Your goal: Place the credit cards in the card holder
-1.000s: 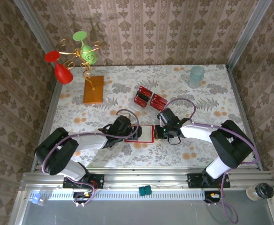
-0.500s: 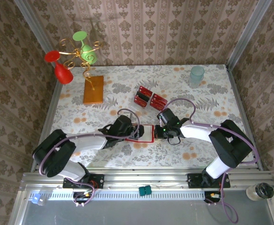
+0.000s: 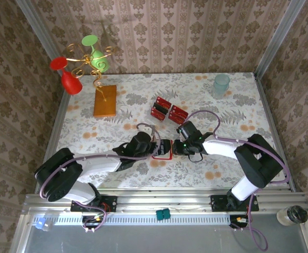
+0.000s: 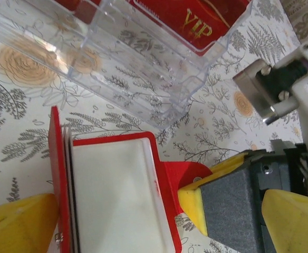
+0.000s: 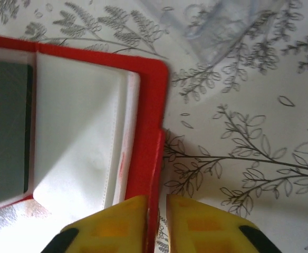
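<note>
Bright-red folding card holder (image 3: 166,151) lay open at centre frame. Right gripper (image 5: 156,210) pinched its edge, seemingly to steady it; left gripper (image 3: 154,149) straddled it, fingers spread. Red black-striped credit cards (image 3: 163,109) sat above in a clear plastic tray (image 4: 143,68).

Red card holder (image 3: 163,149) lying open, red credit cards (image 3: 164,109) clustered just beyond

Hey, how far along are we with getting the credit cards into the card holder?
Done: the card holder lies open. In hand: the right gripper is closed on its edge; the open left gripper straddles it. Left: the credit cards sit in their clear stand, and the holder's pale pocket looks empty.
</note>
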### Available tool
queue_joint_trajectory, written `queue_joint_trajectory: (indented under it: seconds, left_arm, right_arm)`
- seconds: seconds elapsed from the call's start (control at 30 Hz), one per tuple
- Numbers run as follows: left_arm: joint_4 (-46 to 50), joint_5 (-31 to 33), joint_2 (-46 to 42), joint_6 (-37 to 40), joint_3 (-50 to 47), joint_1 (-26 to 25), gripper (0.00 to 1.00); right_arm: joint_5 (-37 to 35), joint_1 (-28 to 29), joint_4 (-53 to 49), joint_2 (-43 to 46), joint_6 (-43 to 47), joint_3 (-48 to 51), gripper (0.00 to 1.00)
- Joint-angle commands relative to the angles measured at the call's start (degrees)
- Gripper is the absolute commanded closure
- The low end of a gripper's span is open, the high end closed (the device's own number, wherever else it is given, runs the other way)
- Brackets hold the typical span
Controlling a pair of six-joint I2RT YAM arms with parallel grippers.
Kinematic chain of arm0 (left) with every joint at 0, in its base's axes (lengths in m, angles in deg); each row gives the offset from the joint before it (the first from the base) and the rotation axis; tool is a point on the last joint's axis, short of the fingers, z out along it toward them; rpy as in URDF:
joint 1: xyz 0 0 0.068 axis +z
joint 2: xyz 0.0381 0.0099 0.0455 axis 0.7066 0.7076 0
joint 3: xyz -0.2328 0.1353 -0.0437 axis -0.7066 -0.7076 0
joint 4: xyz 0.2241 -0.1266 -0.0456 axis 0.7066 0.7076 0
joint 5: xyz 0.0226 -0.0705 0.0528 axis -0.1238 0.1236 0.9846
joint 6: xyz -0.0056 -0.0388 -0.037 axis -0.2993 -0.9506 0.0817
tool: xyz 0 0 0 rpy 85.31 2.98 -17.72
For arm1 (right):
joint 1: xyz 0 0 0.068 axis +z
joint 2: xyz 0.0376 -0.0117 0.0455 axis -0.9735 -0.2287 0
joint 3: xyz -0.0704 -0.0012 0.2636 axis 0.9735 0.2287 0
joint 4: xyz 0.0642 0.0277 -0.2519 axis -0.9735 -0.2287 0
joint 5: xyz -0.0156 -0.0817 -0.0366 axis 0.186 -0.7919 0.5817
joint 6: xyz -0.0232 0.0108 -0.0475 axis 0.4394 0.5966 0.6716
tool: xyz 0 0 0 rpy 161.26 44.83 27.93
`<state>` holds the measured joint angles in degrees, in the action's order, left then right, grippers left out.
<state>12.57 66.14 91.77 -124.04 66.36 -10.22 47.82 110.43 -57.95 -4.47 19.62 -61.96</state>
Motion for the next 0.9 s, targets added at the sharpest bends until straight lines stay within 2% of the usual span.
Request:
queue_joint_trajectory:
  seconds: [0.0, 0.1, 0.23, 0.47, 0.73, 0.87]
  left_arm:
    - [-3.0, -0.7, 1.0, -1.6, 0.8, -1.1, 0.00]
    - [-3.3, -0.6, 1.4, -1.7, 1.4, -1.5, 0.00]
    - [-3.8, -0.8, 2.2, -1.9, 2.5, -2.1, 0.00]
    - [-5.0, -1.4, 7.6, -2.5, 5.5, -4.3, 0.00]
    - [-11.3, -0.3, 14.1, -5.7, 3.5, -7.4, 0.00]
    - [-13.6, -0.4, 14.1, -6.8, 1.5, -7.5, 0.00]
  right_arm:
    - [1.4, -2.3, -1.6, 2.8, 0.1, -0.8, 0.69]
    - [1.2, -4.6, -4.6, 6.3, 0.5, -1.0, 0.61]
    - [-1.3, -8.5, -9.4, 10.8, 0.5, -0.5, 0.57]
    - [-0.3, -14.7, -11.3, 17.2, 0.4, 3.1, 0.57]
    - [1.2, -16.8, -13.3, 21.2, 0.8, 5.1, 0.58]
    - [1.5, -17.1, -14.6, 21.9, 1.4, 4.8, 0.59]
